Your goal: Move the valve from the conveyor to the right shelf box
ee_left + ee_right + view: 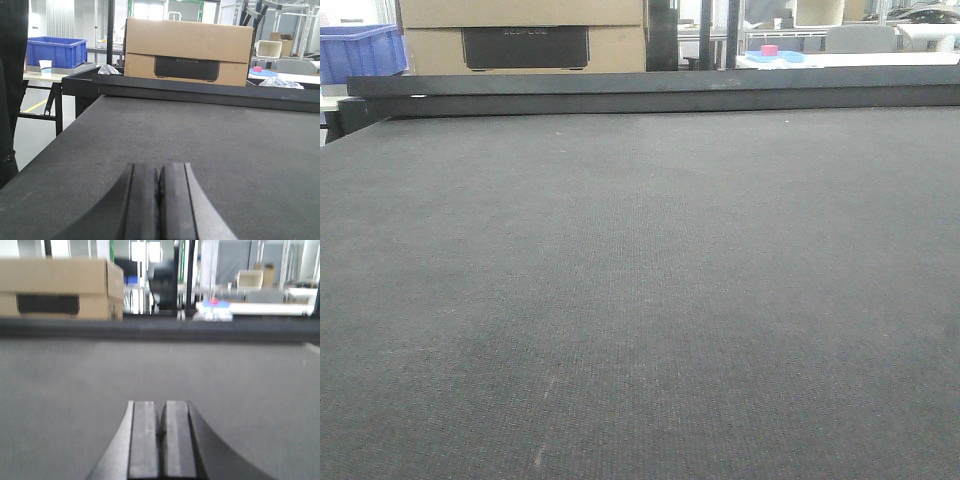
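Directly under pressed-together fingers (145,200), conveyor (225,140)

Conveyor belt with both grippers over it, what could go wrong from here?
1. No valve shows on the conveyor in any view, so a reach now would grab nothing.
2. The left gripper and right gripper are both shut; either must open before a valve could fit.
3. The right wrist view is blurred, which may make a small part hard to spot.
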Controlling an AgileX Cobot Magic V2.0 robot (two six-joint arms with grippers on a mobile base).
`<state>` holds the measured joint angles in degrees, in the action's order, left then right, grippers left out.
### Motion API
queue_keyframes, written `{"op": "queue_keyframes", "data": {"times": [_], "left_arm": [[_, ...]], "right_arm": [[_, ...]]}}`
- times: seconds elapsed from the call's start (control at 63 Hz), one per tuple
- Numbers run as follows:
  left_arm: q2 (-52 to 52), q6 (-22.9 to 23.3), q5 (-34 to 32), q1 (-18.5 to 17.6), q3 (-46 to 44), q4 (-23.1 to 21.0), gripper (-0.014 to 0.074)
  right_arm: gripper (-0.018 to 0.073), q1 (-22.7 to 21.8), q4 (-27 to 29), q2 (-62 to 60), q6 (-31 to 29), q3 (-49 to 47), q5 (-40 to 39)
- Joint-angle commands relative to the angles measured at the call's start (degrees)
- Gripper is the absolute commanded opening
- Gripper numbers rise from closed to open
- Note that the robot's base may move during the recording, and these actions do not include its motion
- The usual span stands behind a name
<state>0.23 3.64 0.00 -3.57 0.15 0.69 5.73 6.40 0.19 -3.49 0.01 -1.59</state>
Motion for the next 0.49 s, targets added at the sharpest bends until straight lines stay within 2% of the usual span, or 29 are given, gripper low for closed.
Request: {"op": "queue_keyframes", "data": {"times": [0.0,0.095,0.238,0.397,0.476], "left_arm": [[-0.2,0.1,-0.3,-0.1,-1.5,-0.2,-0.0111],[-0.2,0.1,5.0,-0.1,-7.1,-0.2,-0.0111],[1.8,0.1,15.4,-0.1,-17.4,1.1,-0.0111],[12.1,0.1,24.0,-0.1,-27.8,1.2,-0.0111],[19.4,0.1,28.4,-0.1,-33.0,1.2,-0.0111]], "right_arm": [[-0.0163,0.1,0.5,-0.2,-0.1,0.0,-7.8],[-0.0163,0.1,4.0,-0.2,-0.1,-3.2,-6.3],[-0.0163,0.1,4.0,-0.2,-0.1,-13.2,5.2],[-0.0163,0.1,4.6,6.3,-0.1,-25.4,21.2],[-0.0163,0.1,4.0,12.5,-0.1,-30.7,26.3]]}}
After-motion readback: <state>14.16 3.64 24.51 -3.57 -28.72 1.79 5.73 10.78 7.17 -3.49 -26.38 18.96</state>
